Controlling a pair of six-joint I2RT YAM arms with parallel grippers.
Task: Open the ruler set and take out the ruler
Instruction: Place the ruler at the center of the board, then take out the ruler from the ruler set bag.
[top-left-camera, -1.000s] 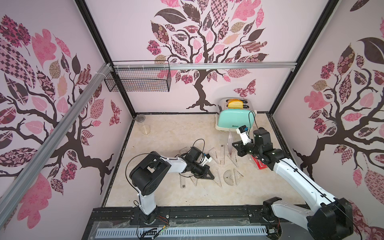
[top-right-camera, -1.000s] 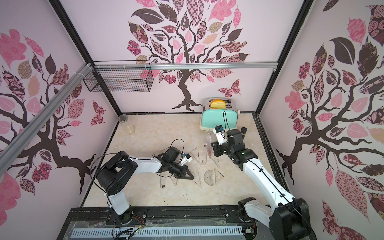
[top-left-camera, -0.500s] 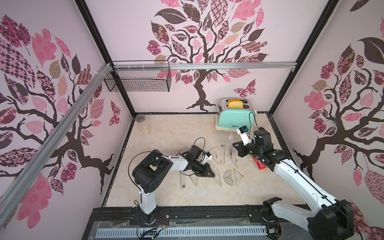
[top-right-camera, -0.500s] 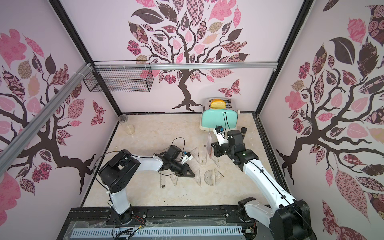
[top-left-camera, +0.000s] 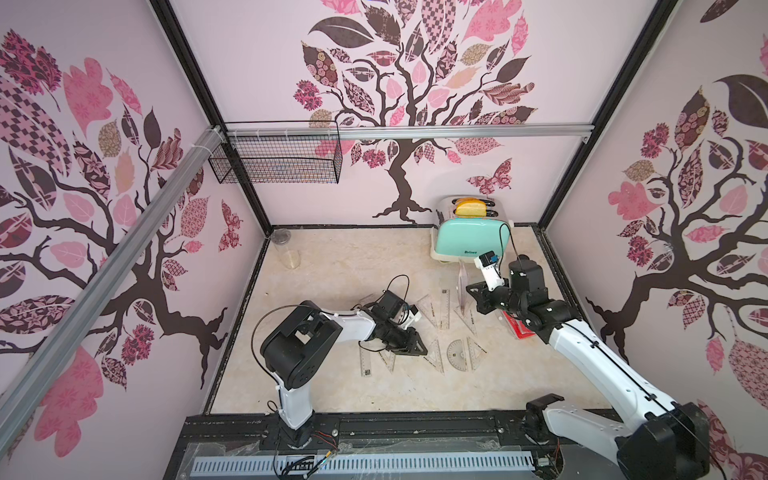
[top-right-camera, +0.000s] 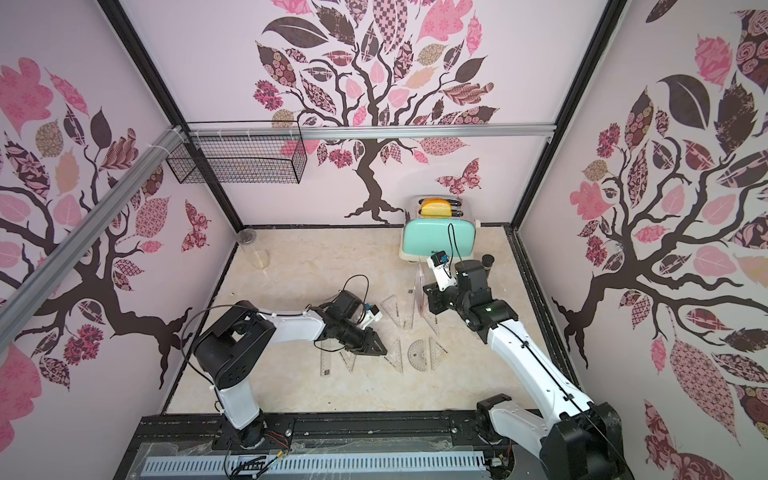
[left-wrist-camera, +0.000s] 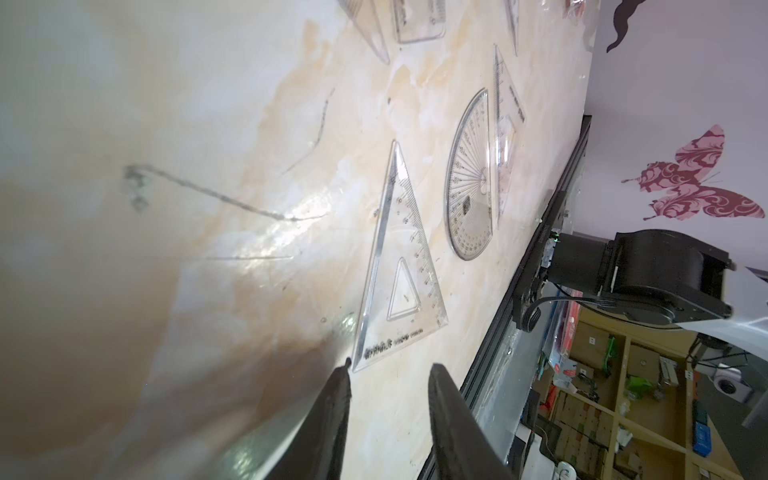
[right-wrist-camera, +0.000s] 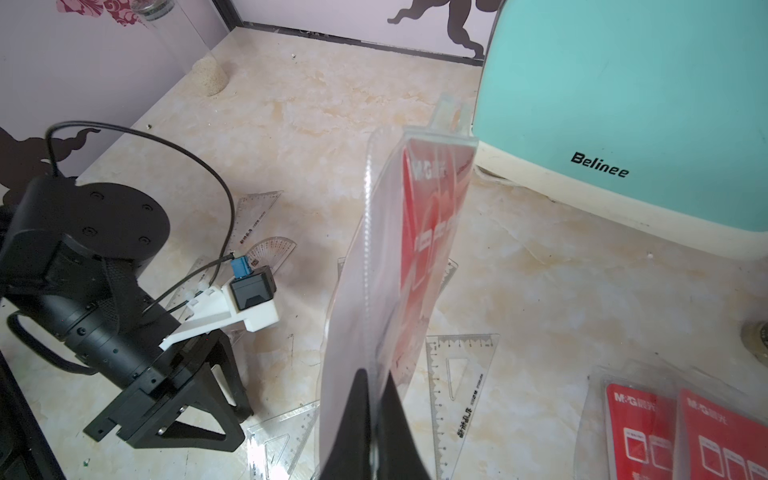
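The ruler set (right-wrist-camera: 415, 257) is a clear pouch with a red card inside. My right gripper (right-wrist-camera: 376, 376) is shut on its lower edge and holds it upright above the table, in front of the toaster; both top views show it (top-left-camera: 462, 282) (top-right-camera: 420, 291). My left gripper (left-wrist-camera: 391, 368) is low over the table (top-left-camera: 332, 270) and open, with bare table between its fingers. A clear set square (left-wrist-camera: 401, 266) lies just past its fingertips and a protractor (left-wrist-camera: 471, 183) beyond that. A straight clear ruler (top-left-camera: 366, 360) lies flat beside the left gripper (top-left-camera: 409, 345).
Several more clear set squares lie scattered between the arms (top-left-camera: 444, 309). Two spare red ruler packs (right-wrist-camera: 665, 424) lie under the right arm. A mint toaster (top-left-camera: 471, 239) stands at the back right, a glass jar (top-left-camera: 286, 249) at the back left, and a wire basket (top-left-camera: 276, 160) hangs on the wall.
The left gripper's jaws have opened from shut, and the left arm has shifted slightly over the rulers. The right arm and the pouch have stayed where they were.
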